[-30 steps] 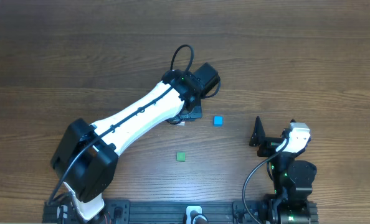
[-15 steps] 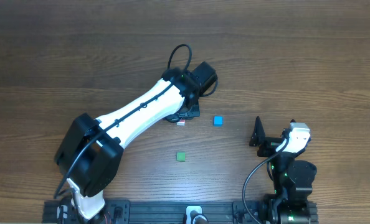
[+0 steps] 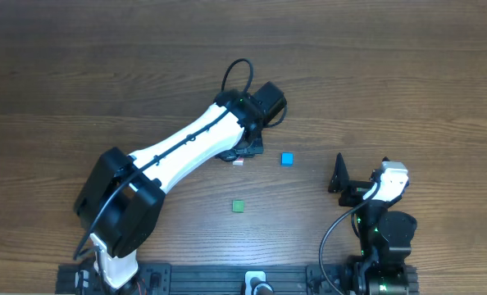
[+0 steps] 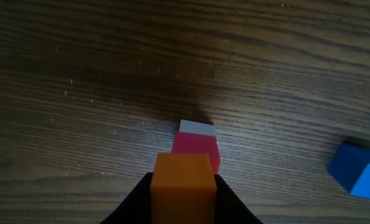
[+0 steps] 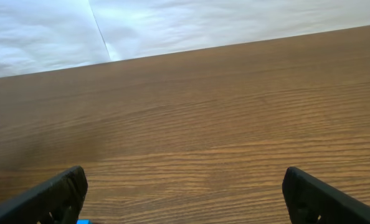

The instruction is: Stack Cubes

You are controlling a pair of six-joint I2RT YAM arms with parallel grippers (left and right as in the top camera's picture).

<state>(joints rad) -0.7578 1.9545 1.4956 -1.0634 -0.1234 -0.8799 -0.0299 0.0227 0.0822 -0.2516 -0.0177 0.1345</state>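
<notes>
Left gripper [image 4: 183,200], clamped on orange cube [image 4: 182,177], hovers over red cube [image 4: 196,150] atop white cube [image 4: 197,127]; blue cube [image 3: 287,159] and green cube [image 3: 238,206] lie unstacked; right gripper [image 5: 185,193] stands spread apart.

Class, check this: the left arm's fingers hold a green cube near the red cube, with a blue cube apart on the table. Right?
No: the left wrist view shows the fingers holding an orange cube, not green, near the red cube, with the blue cube apart on the table.
</notes>
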